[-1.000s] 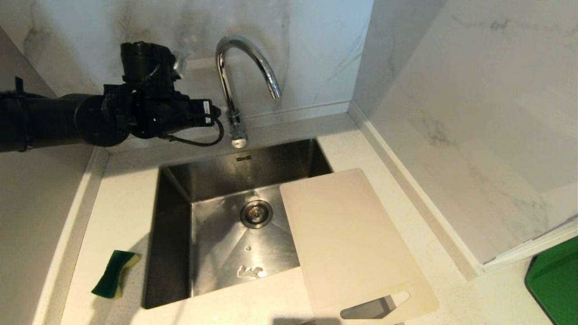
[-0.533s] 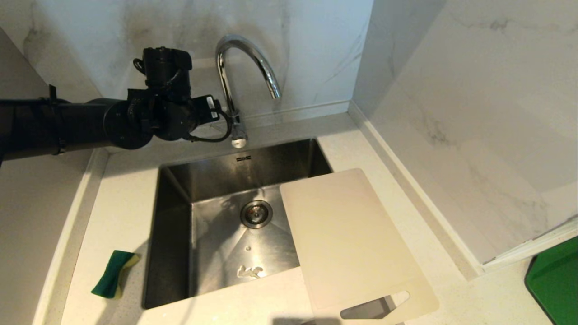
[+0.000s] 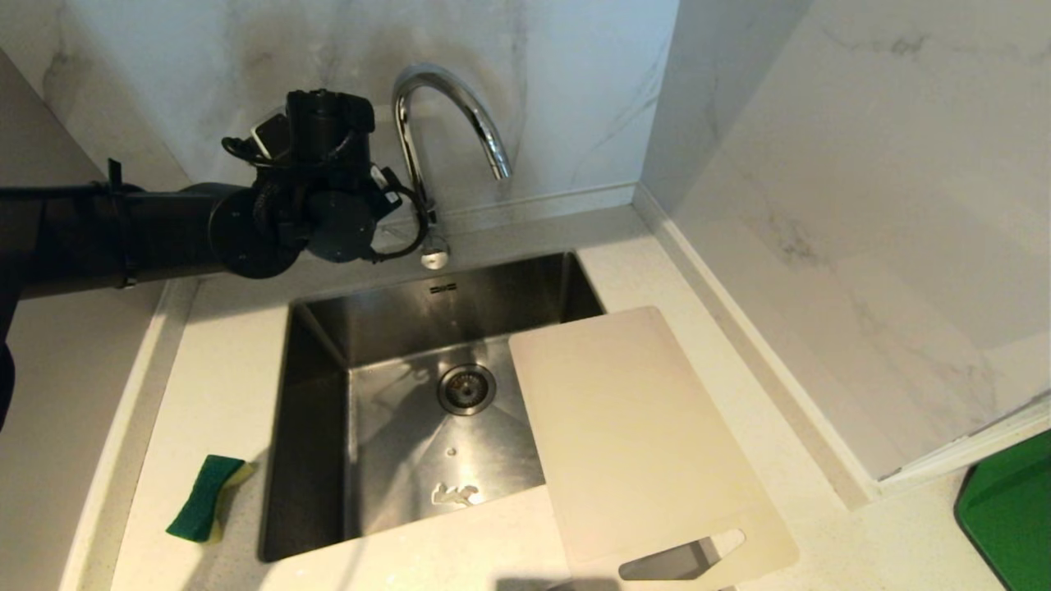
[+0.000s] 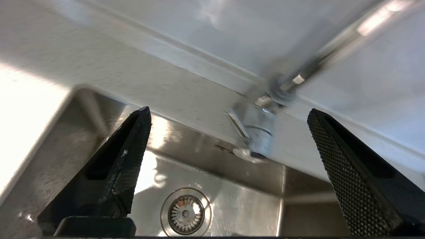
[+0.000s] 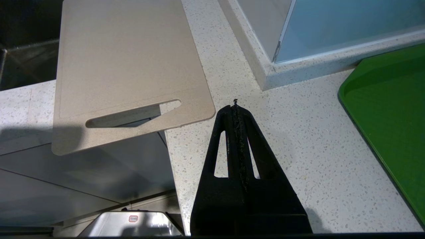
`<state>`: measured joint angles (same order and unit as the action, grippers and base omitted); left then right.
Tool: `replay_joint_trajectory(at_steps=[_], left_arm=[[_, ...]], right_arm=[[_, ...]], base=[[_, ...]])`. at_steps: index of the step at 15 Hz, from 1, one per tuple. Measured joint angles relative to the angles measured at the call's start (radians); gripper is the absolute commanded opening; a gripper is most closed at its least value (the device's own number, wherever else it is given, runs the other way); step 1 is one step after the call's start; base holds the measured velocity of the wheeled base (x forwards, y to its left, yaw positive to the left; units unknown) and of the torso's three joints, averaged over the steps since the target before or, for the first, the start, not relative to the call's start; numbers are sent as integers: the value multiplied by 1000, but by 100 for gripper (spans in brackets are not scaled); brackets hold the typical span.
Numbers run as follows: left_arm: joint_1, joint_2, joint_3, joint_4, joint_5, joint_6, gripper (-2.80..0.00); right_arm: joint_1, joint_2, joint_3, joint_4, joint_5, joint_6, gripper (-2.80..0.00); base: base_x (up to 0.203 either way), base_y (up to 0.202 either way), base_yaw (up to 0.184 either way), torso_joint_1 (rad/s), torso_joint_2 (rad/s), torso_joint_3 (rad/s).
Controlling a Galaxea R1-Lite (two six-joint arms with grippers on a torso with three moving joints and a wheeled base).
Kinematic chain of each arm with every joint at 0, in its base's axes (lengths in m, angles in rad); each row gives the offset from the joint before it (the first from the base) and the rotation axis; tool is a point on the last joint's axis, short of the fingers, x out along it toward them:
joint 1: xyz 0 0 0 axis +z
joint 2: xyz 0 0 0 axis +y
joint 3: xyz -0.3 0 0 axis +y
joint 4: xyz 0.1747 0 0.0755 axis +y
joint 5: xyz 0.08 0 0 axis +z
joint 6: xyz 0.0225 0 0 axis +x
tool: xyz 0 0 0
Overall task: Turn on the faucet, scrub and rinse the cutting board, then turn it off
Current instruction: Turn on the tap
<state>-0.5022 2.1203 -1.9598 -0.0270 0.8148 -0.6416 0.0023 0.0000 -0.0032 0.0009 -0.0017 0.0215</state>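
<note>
The chrome gooseneck faucet (image 3: 447, 90) stands behind the sink, and no water shows at its spout. My left wrist (image 3: 328, 205) hangs just left of the faucet's base. In the left wrist view my left gripper (image 4: 228, 110) is open wide. The faucet base (image 4: 262, 136) and its thin side lever (image 4: 237, 124) lie ahead between the fingers, untouched. The cream cutting board (image 3: 640, 435) lies flat over the sink's right side, with its handle slot at the near end. My right gripper (image 5: 235, 105) is shut and empty above the counter, near the board's (image 5: 126, 59) slotted corner.
A green and yellow sponge (image 3: 207, 498) lies on the counter left of the steel sink (image 3: 394, 316), whose drain (image 3: 465, 388) is uncovered. A green tray (image 3: 1010, 517) sits at the far right. Marble walls close off the back and the right.
My left arm has reached further right toward the faucet base and its wrist has rolled. The board, the sponge and the right gripper have not moved.
</note>
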Motion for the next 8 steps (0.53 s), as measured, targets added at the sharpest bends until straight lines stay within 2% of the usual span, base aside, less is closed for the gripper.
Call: replay_joint_trajectory(at_steps=[3,5,8], left_arm=[[-3,12,-1,83,15,1,0],[10,17,-6,176,5,38,0],[41,33,-9,207,1,70,0]], right_arm=[[0,0,0,1,0,0,-280],[0,0,0,1,0,-1,-280],[0,0,0,0,0,0,-280]], base=[[0,0,0,0,0,0],[0,0,0,0,0,0],[0,0,0,0,0,0]])
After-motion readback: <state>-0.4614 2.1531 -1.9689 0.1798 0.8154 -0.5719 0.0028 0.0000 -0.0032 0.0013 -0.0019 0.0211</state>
